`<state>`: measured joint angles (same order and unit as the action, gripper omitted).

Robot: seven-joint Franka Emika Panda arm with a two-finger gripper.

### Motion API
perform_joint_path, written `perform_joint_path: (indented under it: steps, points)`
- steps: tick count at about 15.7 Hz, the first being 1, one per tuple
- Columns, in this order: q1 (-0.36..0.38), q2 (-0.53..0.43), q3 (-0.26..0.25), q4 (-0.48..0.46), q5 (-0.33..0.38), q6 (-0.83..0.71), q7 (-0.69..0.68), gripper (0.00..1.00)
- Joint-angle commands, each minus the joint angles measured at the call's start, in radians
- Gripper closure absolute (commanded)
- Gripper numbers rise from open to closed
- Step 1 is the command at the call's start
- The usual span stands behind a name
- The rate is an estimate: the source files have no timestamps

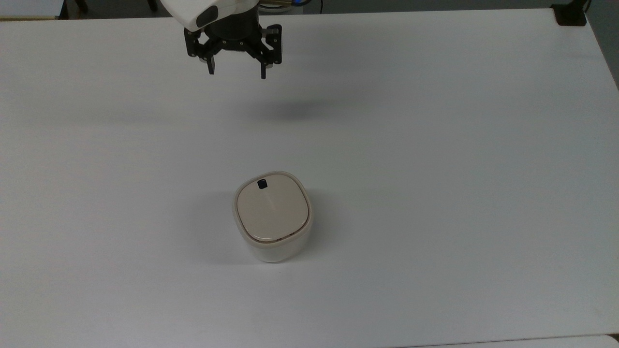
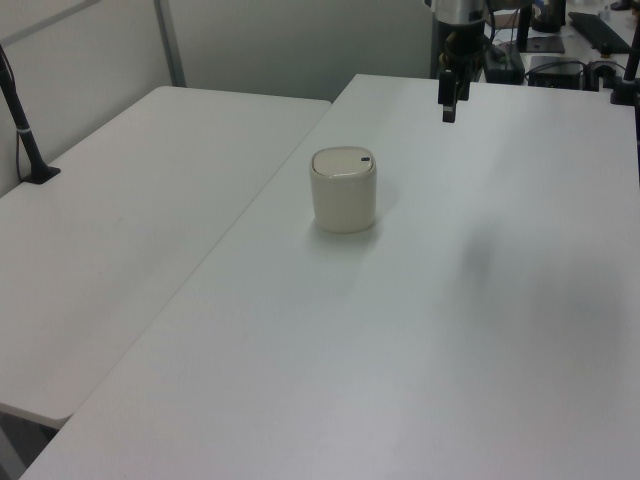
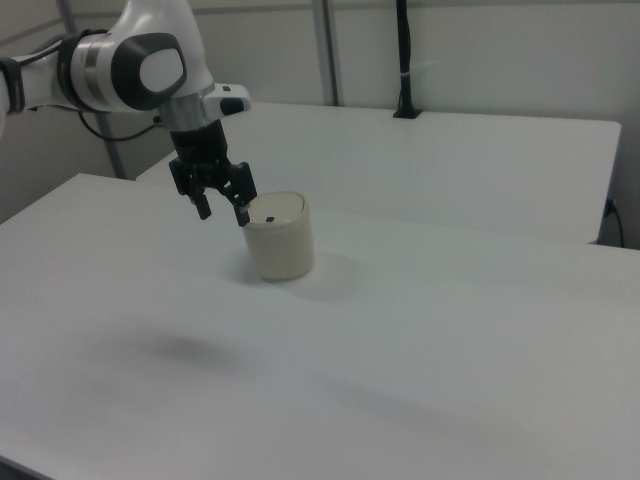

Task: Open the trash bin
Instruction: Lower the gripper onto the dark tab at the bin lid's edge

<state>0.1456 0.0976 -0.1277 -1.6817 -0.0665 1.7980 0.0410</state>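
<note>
Trash bin (image 1: 272, 217) upright mid-table (image 1: 435, 145), lid (image 1: 272, 211) flat and closed, small black button (image 1: 262, 183) at the rim edge nearest the top view's top. Hand (image 1: 237, 73) up in the air near the table's far edge in the top view, fingers spread apart, holding nothing, well apart from the bin. In the right view, hand (image 3: 222, 210) appears just left of the bin (image 3: 279, 236), overlap likely perspective only. Step in hand, by judgement: approach, nothing touched yet. Next move probably needs travel toward the bin, lining one fingertip over the button, then pressing down. Risk: missing the small button, pushing the light bin aside.
</note>
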Motion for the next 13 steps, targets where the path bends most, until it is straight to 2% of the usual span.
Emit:
perform_joint_path:
  steps: [1,3,9,13]
  points:
    - [-0.003,0.017,0.003,0.002,0.054,0.104,-0.032,1.0]
    - [-0.001,0.06,0.003,0.003,0.077,0.246,-0.064,1.0]
    - [0.009,0.25,0.003,0.117,0.083,0.53,-0.053,1.0]
    - [0.029,0.326,0.003,0.134,0.077,0.557,-0.056,1.0]
